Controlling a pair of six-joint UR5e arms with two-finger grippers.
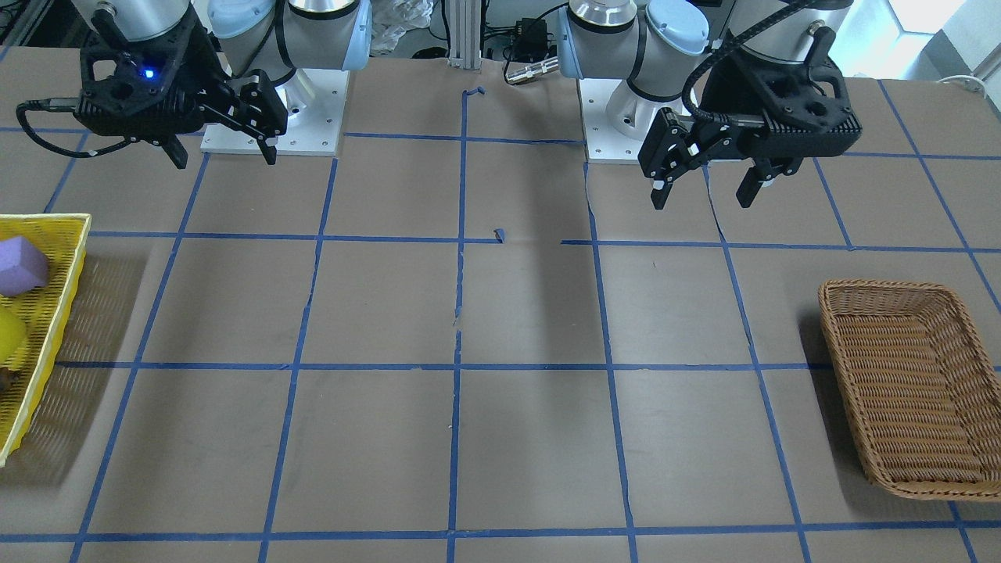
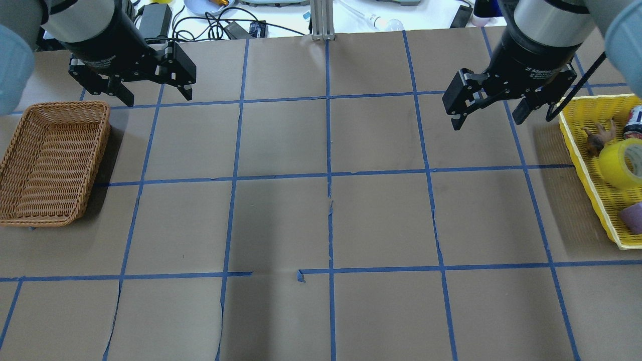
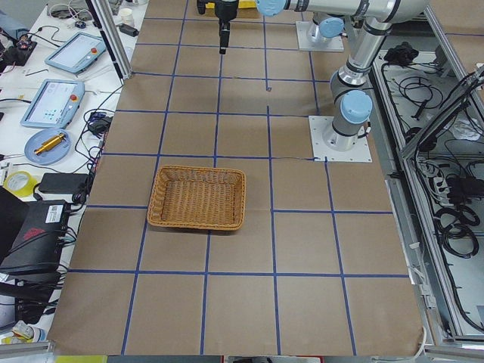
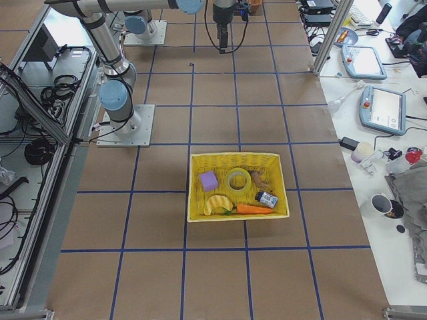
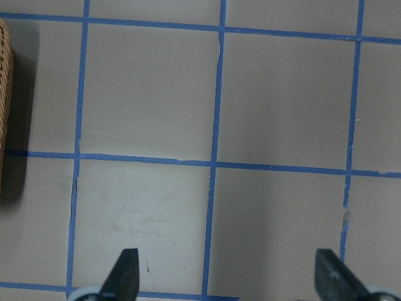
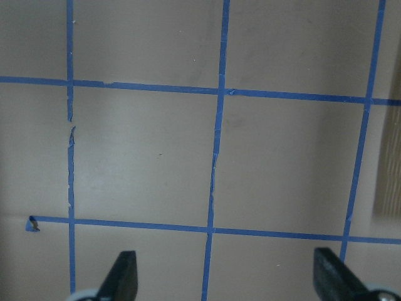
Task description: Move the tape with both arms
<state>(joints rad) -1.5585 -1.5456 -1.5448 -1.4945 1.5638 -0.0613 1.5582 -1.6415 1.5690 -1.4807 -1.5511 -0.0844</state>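
Note:
The yellow tape roll (image 2: 622, 163) lies in a yellow basket (image 2: 584, 168) at the table's right end. It also shows in the exterior right view (image 4: 238, 181), and partly at the frame edge in the front-facing view (image 1: 9, 336). My right gripper (image 2: 486, 121) is open and empty, and hangs above the table to the left of that basket. It also shows in the front-facing view (image 1: 225, 159). My left gripper (image 2: 157, 96) is open and empty near the far left, just beyond a wicker basket (image 2: 60, 104). It also shows in the front-facing view (image 1: 704, 201).
The yellow basket (image 4: 233, 156) also holds a purple block (image 4: 209, 180), a banana (image 4: 215, 203), a carrot (image 4: 253, 209) and a small can (image 4: 266, 199). The wicker basket (image 3: 197, 170) holds nothing. Blue tape lines grid the brown table. Cables and devices lie past the far edge.

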